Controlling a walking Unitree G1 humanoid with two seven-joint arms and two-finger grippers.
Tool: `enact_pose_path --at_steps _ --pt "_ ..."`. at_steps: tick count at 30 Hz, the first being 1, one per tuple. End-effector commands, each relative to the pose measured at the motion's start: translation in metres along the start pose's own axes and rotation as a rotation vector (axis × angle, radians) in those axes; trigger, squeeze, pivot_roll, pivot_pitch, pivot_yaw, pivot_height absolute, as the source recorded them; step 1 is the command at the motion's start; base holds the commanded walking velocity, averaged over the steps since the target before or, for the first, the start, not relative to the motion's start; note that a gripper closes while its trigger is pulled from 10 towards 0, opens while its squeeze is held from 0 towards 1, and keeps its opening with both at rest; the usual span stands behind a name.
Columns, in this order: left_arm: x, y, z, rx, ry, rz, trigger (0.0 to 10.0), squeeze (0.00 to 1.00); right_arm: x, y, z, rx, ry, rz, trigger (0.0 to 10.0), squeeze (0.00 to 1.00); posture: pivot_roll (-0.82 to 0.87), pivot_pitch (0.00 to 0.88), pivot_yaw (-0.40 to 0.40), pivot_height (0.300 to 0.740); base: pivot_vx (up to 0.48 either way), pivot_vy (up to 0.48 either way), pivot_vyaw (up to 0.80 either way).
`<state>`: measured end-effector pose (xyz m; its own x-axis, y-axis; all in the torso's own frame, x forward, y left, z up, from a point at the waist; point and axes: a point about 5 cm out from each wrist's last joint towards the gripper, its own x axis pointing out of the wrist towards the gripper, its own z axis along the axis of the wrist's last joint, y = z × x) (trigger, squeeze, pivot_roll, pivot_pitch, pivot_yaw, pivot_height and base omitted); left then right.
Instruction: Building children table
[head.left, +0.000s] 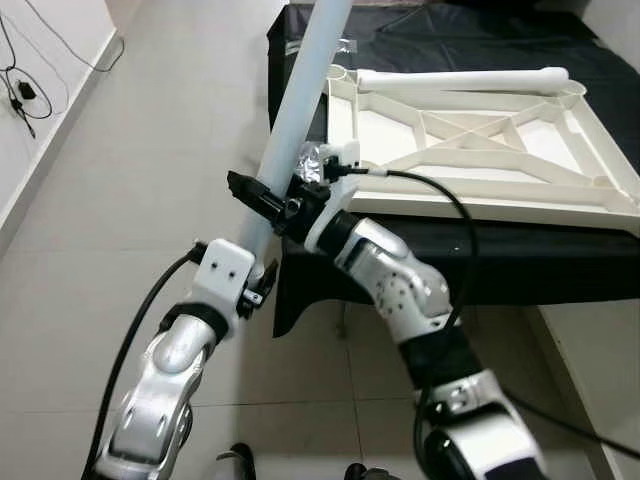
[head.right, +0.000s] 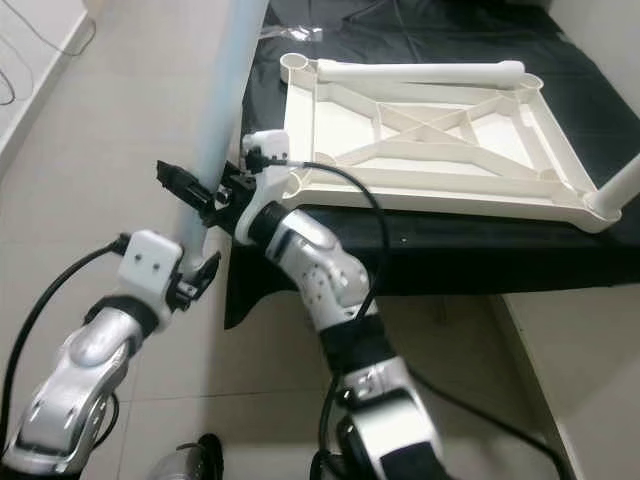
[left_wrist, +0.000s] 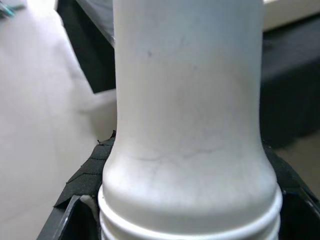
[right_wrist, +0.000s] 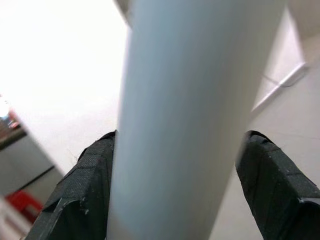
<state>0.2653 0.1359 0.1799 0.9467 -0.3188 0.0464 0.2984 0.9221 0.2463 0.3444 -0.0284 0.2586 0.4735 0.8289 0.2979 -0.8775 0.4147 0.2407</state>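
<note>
While the tabletop (head.left: 480, 140) is lying upside down with one leg (head.left: 460, 78) resting loose on it, both the left gripper (head.left: 262, 278) and right gripper (head.left: 262, 198) are pinching another leg (head.left: 300, 90), still awaiting fitting

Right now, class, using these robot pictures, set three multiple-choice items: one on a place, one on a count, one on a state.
1. Where does the upside-down tabletop lie?
A. on the black surface
B. on the tiled floor
C. against the wall

2. How many grippers grip the long white leg?
A. none
B. one
C. two

3. How is that leg held?
A. lying flat
B. tilted upward
C. screwed into the tabletop

Answers: 1 A, the black surface shows under the frame. 2 C, the left gripper and right gripper both clasp it. 3 B, it slants up, apart from the tabletop.
</note>
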Motion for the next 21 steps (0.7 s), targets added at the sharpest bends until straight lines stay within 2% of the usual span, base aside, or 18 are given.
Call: enact_pose_path --at_steps 1,3,4,6,9,12,21 --pt "-0.003 -0.004 0.005 -0.004 -0.019 -0.034 10.0 0.00 0.000 0.002 -0.005 0.051 0.013 0.041 10.0 0.00 0.05 0.236 -0.039 0.740 0.000 0.000 0.00" --pt "-0.013 -0.008 0.001 -0.077 0.015 -0.096 10.0 0.00 -0.002 -0.001 -0.007 0.126 0.046 0.125 10.0 0.00 0.07 0.237 -0.043 0.740 0.000 0.000 0.00" --pt "-0.013 -0.008 0.001 -0.077 0.015 -0.096 10.0 0.00 -0.002 -0.001 -0.007 0.126 0.046 0.125 10.0 0.00 0.07 0.237 -0.043 0.740 0.000 0.000 0.00" --pt "-0.020 -0.013 0.002 -0.129 0.022 -0.143 10.0 0.00 -0.004 0.002 -0.008 0.200 0.066 0.218 10.0 0.00 0.07 0.237 -0.043 0.740 0.000 0.000 0.00" --pt "-0.025 -0.015 0.004 -0.186 0.024 -0.166 10.0 0.00 -0.006 0.006 -0.008 0.234 0.082 0.292 10.0 0.00 0.07 0.237 -0.043 0.740 0.000 0.000 0.00" --pt "-0.035 -0.020 0.005 -0.293 0.033 -0.204 10.0 0.00 -0.009 0.010 -0.009 0.247 0.107 0.383 10.0 0.00 0.07 0.237 -0.043 0.740 0.000 0.000 0.00" --pt "-0.047 -0.029 0.002 -0.351 0.074 -0.269 10.0 0.00 -0.015 0.013 -0.014 0.271 0.185 0.499 10.0 0.00 0.07 0.241 -0.040 0.740 0.000 0.000 0.00"
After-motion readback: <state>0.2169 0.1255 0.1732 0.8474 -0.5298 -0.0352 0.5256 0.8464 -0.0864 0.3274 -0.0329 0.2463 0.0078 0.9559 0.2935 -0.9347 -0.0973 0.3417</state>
